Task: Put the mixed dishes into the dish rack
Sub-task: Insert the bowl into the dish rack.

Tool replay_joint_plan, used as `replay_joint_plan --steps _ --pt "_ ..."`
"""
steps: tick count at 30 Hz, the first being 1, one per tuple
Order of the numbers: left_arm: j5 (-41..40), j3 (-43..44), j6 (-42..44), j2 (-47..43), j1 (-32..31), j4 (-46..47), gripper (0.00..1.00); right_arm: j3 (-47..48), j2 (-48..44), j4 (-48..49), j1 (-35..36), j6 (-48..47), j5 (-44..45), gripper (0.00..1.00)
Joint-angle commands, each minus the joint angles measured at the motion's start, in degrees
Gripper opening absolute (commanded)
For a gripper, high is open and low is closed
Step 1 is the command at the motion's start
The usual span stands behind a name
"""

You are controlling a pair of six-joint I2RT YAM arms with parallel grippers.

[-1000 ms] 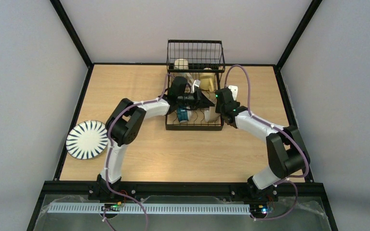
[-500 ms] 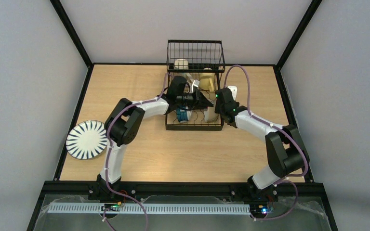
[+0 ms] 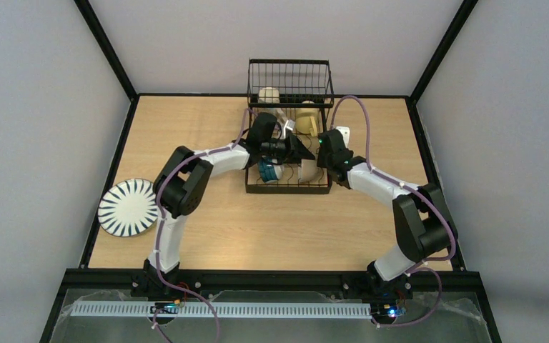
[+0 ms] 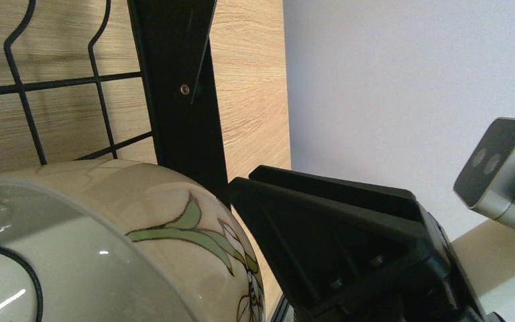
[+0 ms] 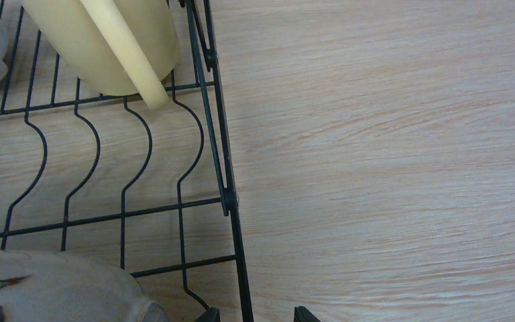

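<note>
Where arms (image 3: pixel 221 158) cover the dish rack (image 3: pixel 286 191), the cream bowl (image 4: pixel 141 215) barely shows.

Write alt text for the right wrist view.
A black wire dish rack fills the left half over a light wooden table. A yellow mug sits in it at top left, a leaf-patterned cream bowl at bottom left; the right pincer shows only its tips, apart, at the bottom edge.
</note>
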Motion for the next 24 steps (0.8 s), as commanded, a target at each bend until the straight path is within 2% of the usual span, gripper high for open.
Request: replay_joint_plan --steps 1,8,14,24 --pt "-2.76 -0.55 2.38 -0.57 1.09 -6.75 0.52 1.97 1.04 0.97 -0.21 0.04 0.36 0.62" --pt "-6.3 0.94 4.93 -2.31 1.64 -12.19 0.59 2.38 0.82 0.77 -0.21 -0.13 0.73 0.63" --pt "-8.74 2.19 6.93 -3.0 2.01 -18.74 0.61 2.51 0.4 0.51 -0.21 -0.04 1.02 0.64" --pt "-10.31 2.91 6.95 -3.22 2.01 -20.65 0.62 2.22 -0.49 0.24 -0.21 0.22 1.01 0.64"
